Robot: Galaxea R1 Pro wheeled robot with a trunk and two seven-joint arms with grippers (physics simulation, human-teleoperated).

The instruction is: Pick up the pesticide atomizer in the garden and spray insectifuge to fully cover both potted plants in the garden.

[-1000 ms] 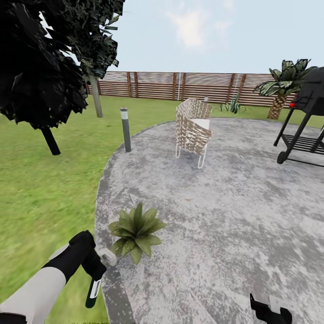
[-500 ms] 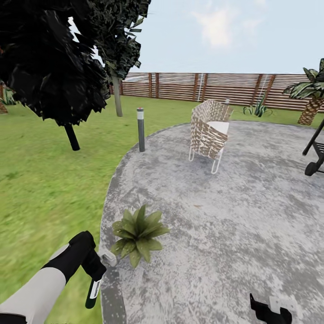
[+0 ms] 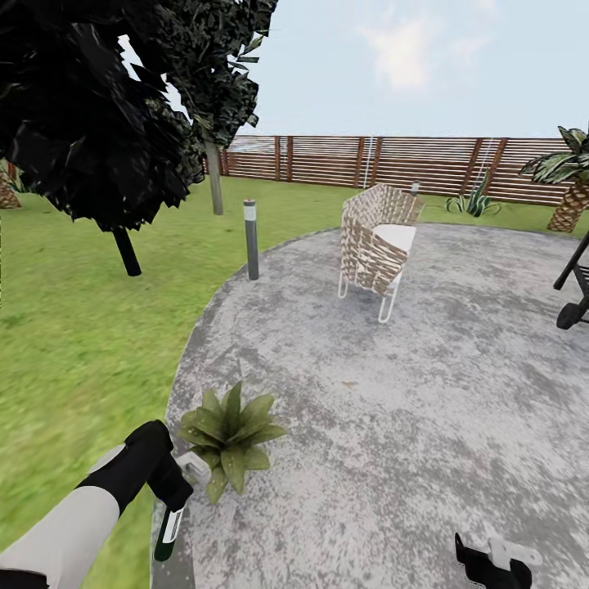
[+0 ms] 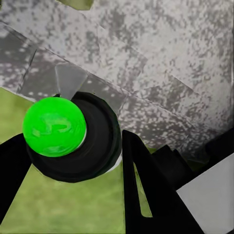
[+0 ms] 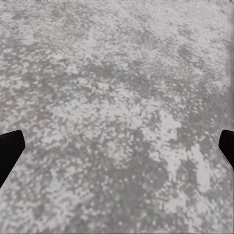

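Where wrist looks: atomizer (green-ended) in left pincer.

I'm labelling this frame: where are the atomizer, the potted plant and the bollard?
atomizer (image 3: 169,530): head view, on its dark body below the left pincer.
potted plant (image 3: 227,433): head view, middle of the leaf rosette.
bollard (image 3: 251,245): head view, mid-shaft of the grey post.

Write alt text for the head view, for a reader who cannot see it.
The robot's left tool holds a dark spray bottle beside a small leafy potted plant at the edge of a round grey patio. Beyond are a woven chair, a grey post, lawn and a wooden fence.
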